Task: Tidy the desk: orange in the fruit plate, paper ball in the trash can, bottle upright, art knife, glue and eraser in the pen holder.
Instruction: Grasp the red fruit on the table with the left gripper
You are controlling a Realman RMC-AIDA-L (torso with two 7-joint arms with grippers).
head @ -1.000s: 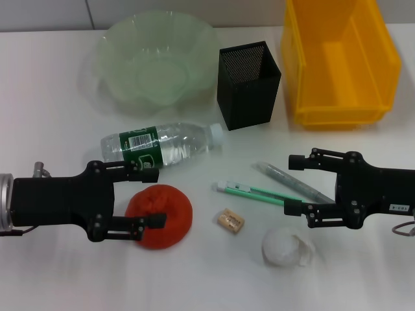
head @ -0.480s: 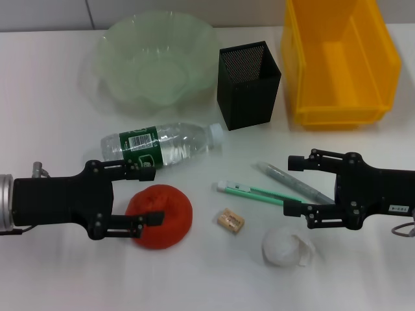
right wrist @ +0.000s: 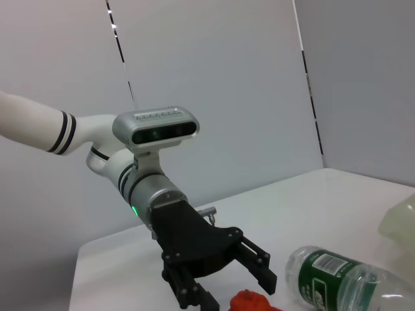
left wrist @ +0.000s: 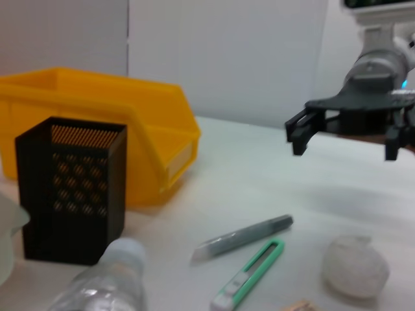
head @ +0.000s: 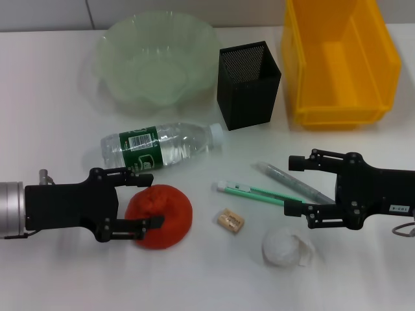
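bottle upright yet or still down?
Still down. The bottle lies on its side on the desk, white cap pointing toward the pen holder, just beyond the orange.

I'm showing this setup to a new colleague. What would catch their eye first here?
Probably the orange on the near part of the desk, with the open left gripper straddling it. Next comes the bright yellow trash can at the far right, beside the black pen holder. The bottle lying on its side in front of the fruit plate also stands out.
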